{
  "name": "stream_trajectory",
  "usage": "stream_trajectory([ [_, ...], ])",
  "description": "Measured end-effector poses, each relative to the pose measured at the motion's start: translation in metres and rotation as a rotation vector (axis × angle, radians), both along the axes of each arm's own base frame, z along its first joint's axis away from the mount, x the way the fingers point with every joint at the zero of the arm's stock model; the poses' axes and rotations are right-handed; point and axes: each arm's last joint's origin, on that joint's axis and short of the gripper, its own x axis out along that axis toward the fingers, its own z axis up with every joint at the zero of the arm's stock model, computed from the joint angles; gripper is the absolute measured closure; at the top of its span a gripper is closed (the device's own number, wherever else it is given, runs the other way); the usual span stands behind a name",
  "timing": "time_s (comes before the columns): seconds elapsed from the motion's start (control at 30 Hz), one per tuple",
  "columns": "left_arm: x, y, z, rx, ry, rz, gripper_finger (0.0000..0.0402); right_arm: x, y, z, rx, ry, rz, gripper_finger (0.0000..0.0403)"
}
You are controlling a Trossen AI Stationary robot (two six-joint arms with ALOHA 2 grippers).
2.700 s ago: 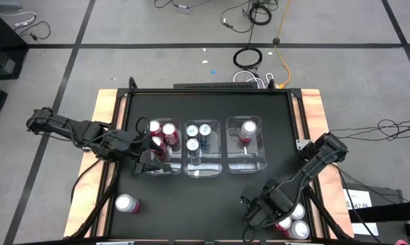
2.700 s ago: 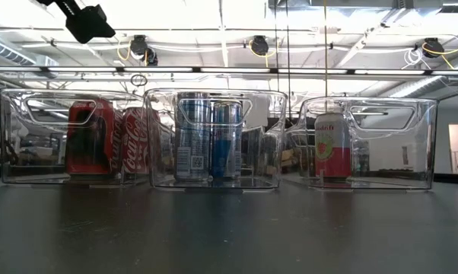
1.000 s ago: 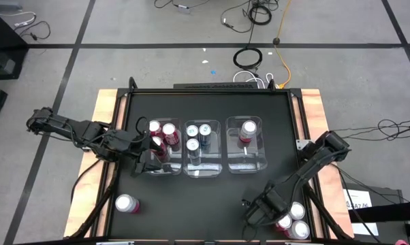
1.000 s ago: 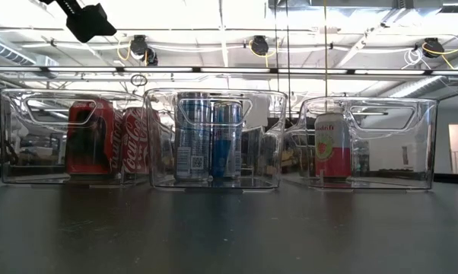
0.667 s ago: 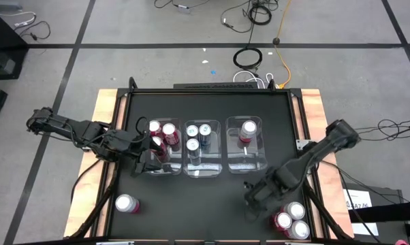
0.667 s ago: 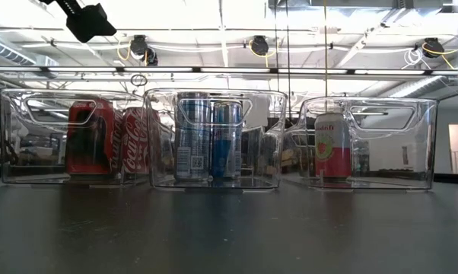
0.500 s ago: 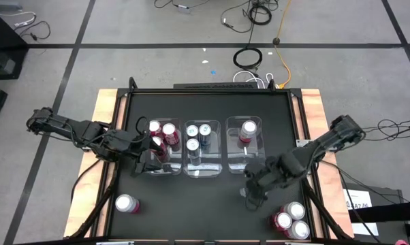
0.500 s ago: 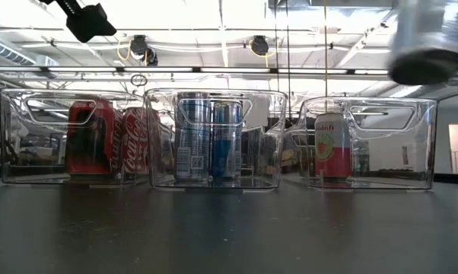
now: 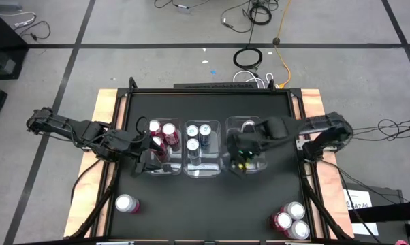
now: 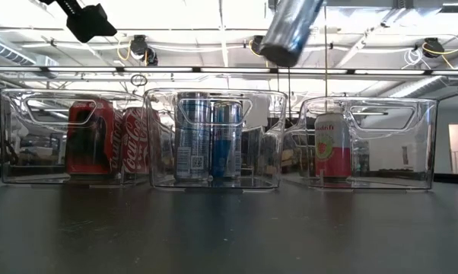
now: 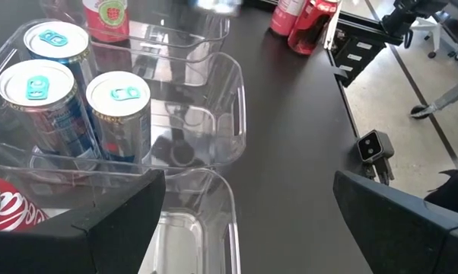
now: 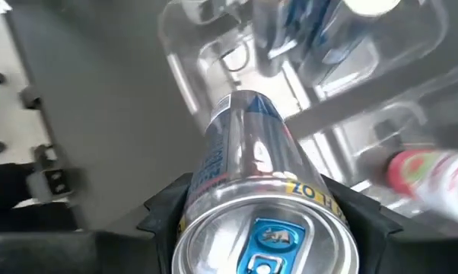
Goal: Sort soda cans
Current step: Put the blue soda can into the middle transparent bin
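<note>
Three clear plastic bins (image 9: 203,167) stand in a row mid-table (image 9: 205,211); the middle bin serves as the landmark.

Right arm: the high view shows it reaching in over the bin on the right of the middle bin. The right gripper (image 12: 259,209) is clamped on a blue-and-silver can (image 12: 252,179). Only the right wrist view shows the grasp, with dark fingers (image 12: 168,209) on either side of the can's body below the top. The low view shows the same can (image 10: 288,27) tilted, high in the air above the middle bin's right edge.

Left arm: the left gripper (image 11: 240,221) hangs over the bin on the left of the middle bin, its fingers (image 11: 115,221) spread wide and grasping nothing, as seen in the left wrist view.

Sorted cans: three blue cans (image 9: 197,135) stand in the middle bin, red cans (image 9: 163,133) in the left-hand bin, and one pink strawberry-print can (image 10: 332,144), its print legible in the low view and the left wrist view, in the right-hand bin.

Loose cans: one can (image 9: 127,203) stands on the table near and left of the middle bin; three more (image 9: 290,220) stand clustered near and right of it.
</note>
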Motion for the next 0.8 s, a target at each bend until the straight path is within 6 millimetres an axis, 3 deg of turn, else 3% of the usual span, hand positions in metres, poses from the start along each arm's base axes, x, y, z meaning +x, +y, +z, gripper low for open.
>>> stream_trajectory([
  [0.37,0.000,0.000,0.000,0.004,0.000,0.007,0.0014,0.078,-0.038,-0.028,-0.088,0.141,0.084,0.0187],
  [0.8,0.000,0.000,0.000,0.003,-0.001,0.007,0.0014,0.115,-0.063,-0.086,-0.073,0.267,0.140,0.0181],
])
